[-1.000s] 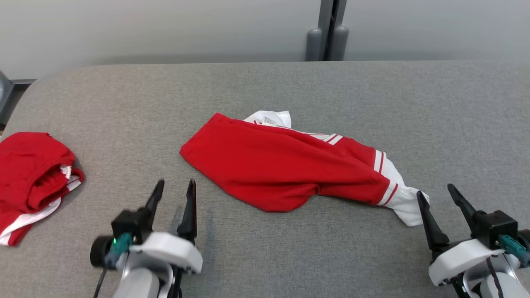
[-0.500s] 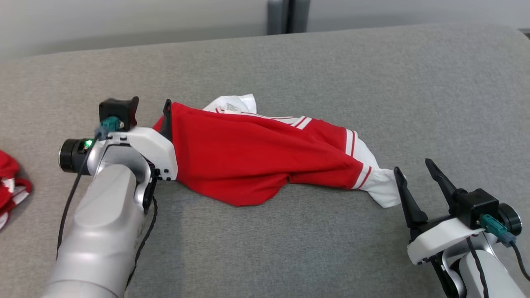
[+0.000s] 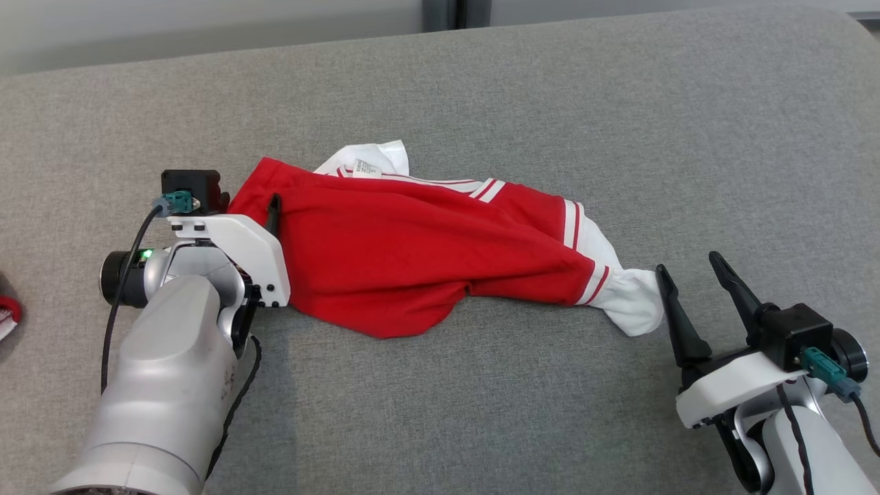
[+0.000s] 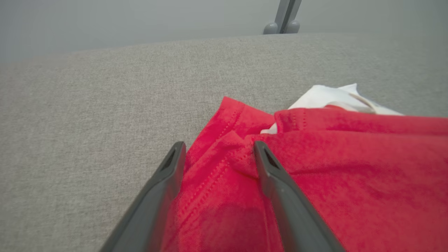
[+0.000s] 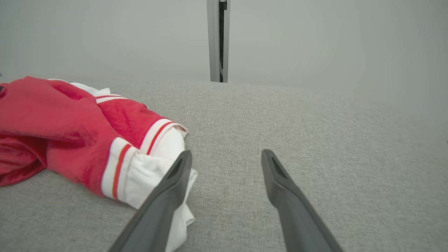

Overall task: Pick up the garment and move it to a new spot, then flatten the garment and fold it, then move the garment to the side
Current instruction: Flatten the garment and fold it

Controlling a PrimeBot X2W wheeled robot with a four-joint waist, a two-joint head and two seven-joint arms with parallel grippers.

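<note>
The garment (image 3: 412, 254) is red with white striped trim and lies crumpled across the middle of the grey table (image 3: 619, 124). My left gripper (image 3: 244, 203) is at its left corner. In the left wrist view the left gripper (image 4: 218, 147) stands open, with the garment's red hem (image 4: 227, 168) lying between the two fingers. My right gripper (image 3: 688, 265) is open just right of the white cuff (image 3: 636, 306). In the right wrist view the right gripper (image 5: 226, 153) holds nothing, and the cuff (image 5: 157, 164) sits beside its left finger.
A scrap of another red and white cloth (image 3: 5, 313) peeks in at the left edge. A grey post (image 3: 445, 12) stands behind the table's far edge. Bare grey surface stretches behind and in front of the garment.
The head camera has turned to the right. My left gripper has moved forward from the table's near side to the garment's left corner and now straddles its hem. The right gripper stays open by the cuff.
</note>
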